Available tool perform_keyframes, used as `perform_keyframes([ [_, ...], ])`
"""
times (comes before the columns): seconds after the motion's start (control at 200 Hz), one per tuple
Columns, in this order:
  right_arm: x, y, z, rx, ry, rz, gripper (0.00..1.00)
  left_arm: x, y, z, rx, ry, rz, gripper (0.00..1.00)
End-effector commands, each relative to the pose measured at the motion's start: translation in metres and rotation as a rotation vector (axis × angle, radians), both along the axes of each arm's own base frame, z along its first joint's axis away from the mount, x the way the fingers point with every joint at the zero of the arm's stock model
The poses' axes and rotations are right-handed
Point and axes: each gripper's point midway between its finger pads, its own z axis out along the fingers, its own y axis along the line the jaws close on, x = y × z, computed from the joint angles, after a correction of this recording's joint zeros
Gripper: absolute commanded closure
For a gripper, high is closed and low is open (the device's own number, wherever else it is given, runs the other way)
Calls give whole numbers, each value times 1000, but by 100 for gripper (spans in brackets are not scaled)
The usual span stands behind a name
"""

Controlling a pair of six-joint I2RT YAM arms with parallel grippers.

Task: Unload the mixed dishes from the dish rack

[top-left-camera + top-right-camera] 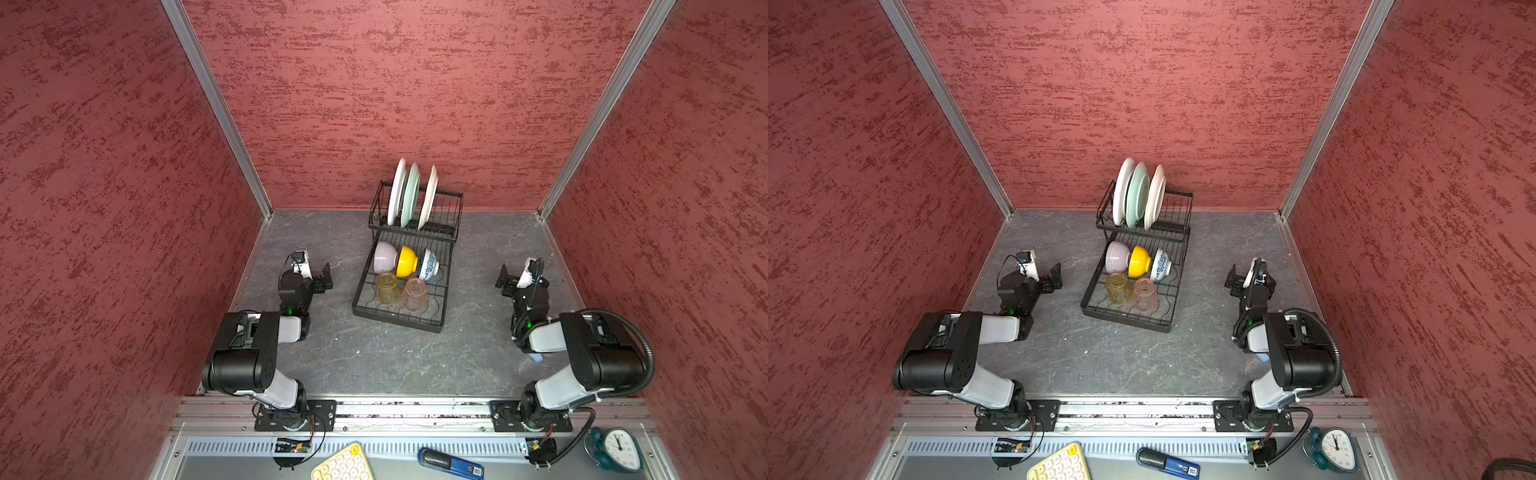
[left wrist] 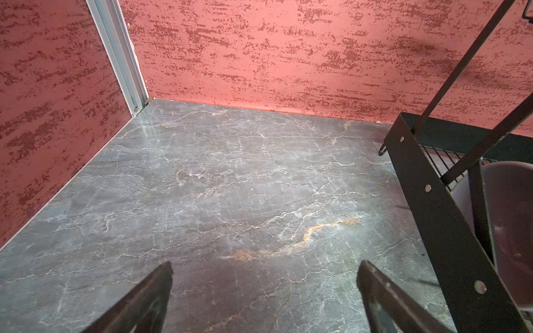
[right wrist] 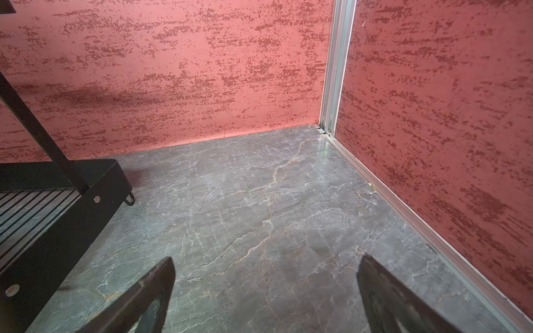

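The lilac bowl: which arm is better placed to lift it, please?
Probably left: the lilac bowl lies leftmost in the dish rack, nearest the open left tool; the right tool is farther.

Black wire rack (image 1: 432,237); glossy plates (image 1: 398,191); translucent tumblers (image 1: 414,294); marbled tabletop (image 1: 374,357).

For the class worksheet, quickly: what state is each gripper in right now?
Left gripper: open, holding nothing.
Right gripper: open, holding nothing.
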Motion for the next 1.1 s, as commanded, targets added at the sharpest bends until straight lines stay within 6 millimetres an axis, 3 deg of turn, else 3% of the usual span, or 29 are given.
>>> perform_keyframes([
  [0.0,1,1,7,-12,-20,8,1,1,-1,1,5,-1,-5,1],
  [1.097,1,1,7,-9,-19,13,1,1,-3,1,15,-3,-6,0],
])
